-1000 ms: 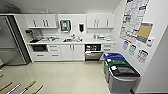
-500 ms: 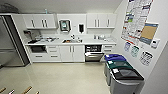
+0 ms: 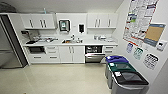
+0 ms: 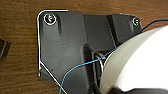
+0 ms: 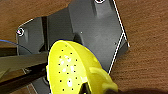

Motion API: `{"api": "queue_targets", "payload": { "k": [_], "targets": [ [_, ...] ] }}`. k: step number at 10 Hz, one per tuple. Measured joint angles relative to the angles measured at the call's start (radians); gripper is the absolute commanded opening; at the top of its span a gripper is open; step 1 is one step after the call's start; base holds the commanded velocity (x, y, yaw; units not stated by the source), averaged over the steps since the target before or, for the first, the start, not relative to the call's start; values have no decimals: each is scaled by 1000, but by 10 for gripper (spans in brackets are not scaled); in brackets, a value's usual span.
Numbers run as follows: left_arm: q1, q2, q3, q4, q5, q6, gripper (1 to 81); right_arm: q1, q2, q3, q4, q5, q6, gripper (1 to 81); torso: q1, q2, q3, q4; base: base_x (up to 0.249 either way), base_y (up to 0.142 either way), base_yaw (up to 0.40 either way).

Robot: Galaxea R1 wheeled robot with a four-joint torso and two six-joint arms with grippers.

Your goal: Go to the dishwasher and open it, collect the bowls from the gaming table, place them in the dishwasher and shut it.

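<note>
Kitchen approach, head view: the dishwasher [image 3: 93, 58] stands under the counter [image 3: 75, 44] at about 1 o'clock from the robot, across open floor [image 3: 57, 77]. It sits between white cabinet doors [image 3: 72, 53] and a narrow drawer stack [image 3: 109, 50]. A dark band lies above its steel front, and whether the door is ajar or fully shut cannot be told. The left wrist view has a white bowl [image 4: 140, 60] close to the camera. The right wrist view has a yellow perforated bowl [image 5: 72, 67] equally close. Whether the left hand or the right hand is wide, narrow or closed on its bowl cannot be told, as the fingers are not made out. The step in hand is judged to be the drive toward the dishwasher with the bowls aboard. To do it well, steer slightly right of straight ahead and keep clear of the bins at 2 o'clock. Stop square to the steel front, far enough back for the door to swing down, and keep both arms steady so nothing tips. Count: one dishwasher, one white bowl and one yellow bowl. There are three bins, with a blue lid [image 3: 116, 59], a green lid [image 3: 122, 67] and a black lid [image 3: 130, 78]. One fridge [image 3: 7, 52] stands at 10 o'clock.
</note>
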Motion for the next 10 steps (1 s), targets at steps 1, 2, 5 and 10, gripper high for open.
{"api": "queue_targets", "payload": {
  "k": [1, 2, 5, 10],
  "targets": [
    [0, 0, 0, 0, 0, 0, 10, 0, 0, 0, 0, 0, 0, 10, 0, 0, 0, 0, 172, 0, 0],
    [0, 0, 0, 0, 0, 0, 10, 0, 0, 0, 0, 0, 0, 10, 0, 0, 0, 0, 172, 0, 0],
    [0, 0, -1, 0, 0, 0, 10, 0, 0, 0, 0, 0, 0, 10, 0, 0, 0, 0, 172, 0, 0],
    [0, -1, -1, 0, 0, 0, 10, 0, 3, 0, 0, 0, 0, 10, 1, 0, 0, 0, 172, 0, 0]
  ]
}}
